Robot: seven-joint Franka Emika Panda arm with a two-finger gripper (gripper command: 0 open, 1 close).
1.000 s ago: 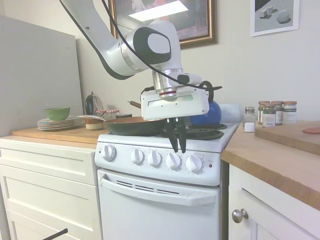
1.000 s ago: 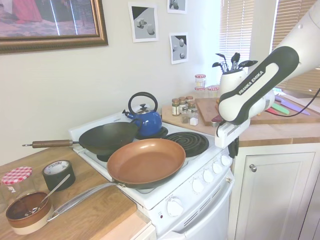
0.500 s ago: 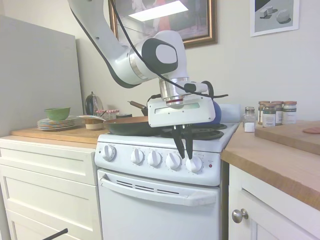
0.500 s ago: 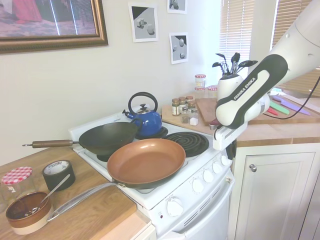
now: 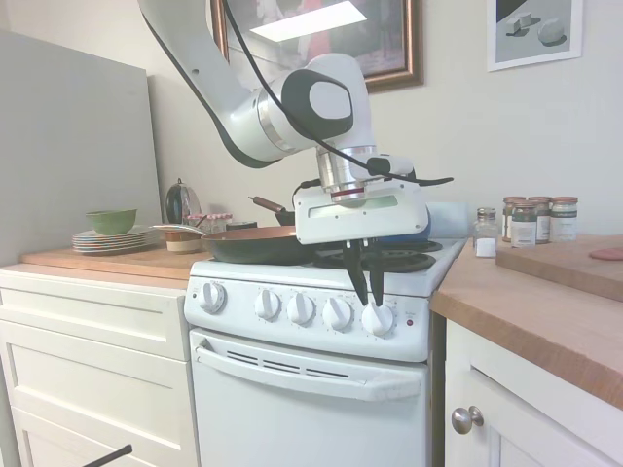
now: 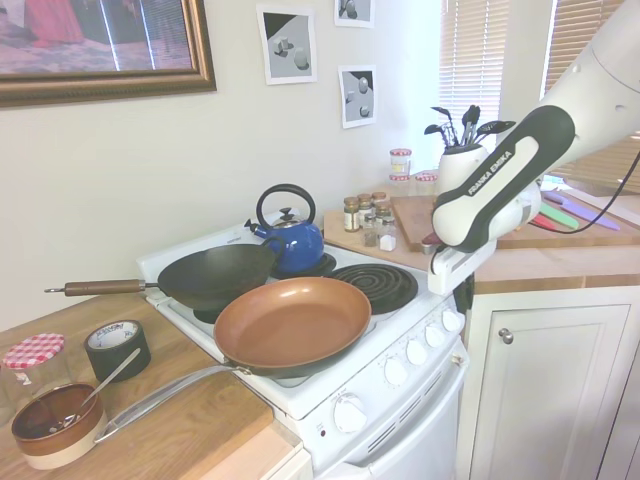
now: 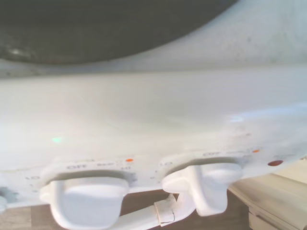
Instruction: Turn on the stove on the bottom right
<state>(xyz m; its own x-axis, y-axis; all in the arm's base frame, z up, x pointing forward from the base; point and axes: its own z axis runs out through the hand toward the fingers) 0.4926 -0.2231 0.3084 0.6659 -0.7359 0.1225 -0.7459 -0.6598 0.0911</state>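
The stove (image 5: 311, 389) is a white range with five round knobs along its front panel and a small red light (image 5: 410, 322) at the right end. Its front right burner (image 6: 375, 283) is a bare black coil. My gripper (image 5: 369, 302) points straight down, directly above the rightmost knob (image 5: 378, 318). Its dark fingers (image 5: 360, 284) are open by a narrow gap, with the tips close to the knob's top and nothing held. In the wrist view two knobs show close up, the right one (image 7: 208, 184) next to the red light (image 7: 275, 163). From the other side my gripper (image 6: 466, 297) hangs just above the end knob (image 6: 452, 321).
A copper-rimmed frying pan (image 6: 292, 325) covers the front left burner, with a black wok (image 6: 215, 275) and a blue kettle (image 6: 292, 240) behind it. Spice jars (image 5: 535, 219) and a cutting board (image 5: 565, 263) sit on the right counter. Plates with a green bowl (image 5: 110, 229) stand at left.
My gripper has moved right along the knob row and slightly down, from over the fourth knob to over the rightmost one. The knobs and pans have not moved.
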